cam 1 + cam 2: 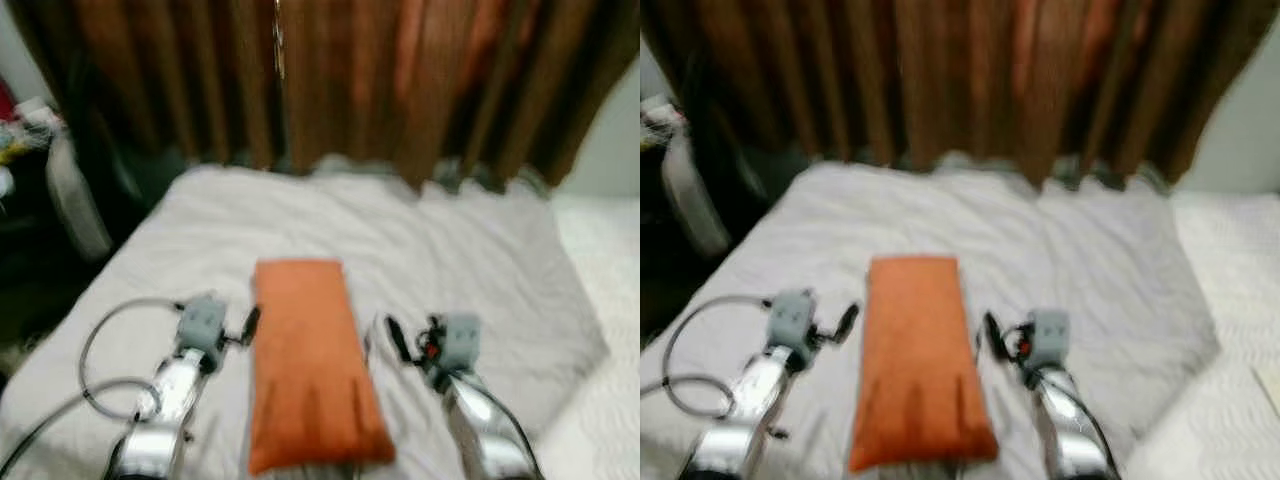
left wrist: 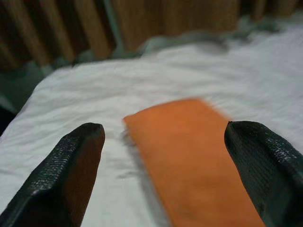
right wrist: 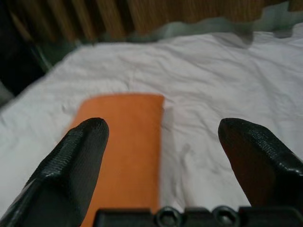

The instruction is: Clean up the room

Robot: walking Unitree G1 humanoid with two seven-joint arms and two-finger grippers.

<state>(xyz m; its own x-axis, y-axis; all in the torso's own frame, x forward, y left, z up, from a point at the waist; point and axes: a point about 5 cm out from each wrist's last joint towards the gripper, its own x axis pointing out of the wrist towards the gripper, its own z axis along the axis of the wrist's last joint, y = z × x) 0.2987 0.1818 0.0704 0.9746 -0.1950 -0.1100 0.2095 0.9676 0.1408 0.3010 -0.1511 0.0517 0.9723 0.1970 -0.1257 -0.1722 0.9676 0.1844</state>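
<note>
Head views, item one: orange pillow [image 1: 310, 360], lying lengthwise on the white bedsheet [image 1: 480, 260], long axis toward the brown curtains [image 1: 400, 80]. Item two: our left gripper [image 2: 161, 175] and right gripper [image 3: 163, 165], each with fingers spread wide and empty, flanking the pillow's two long sides. We judge this placement readies a two-sided lift. Blur hides finer detail.
</note>
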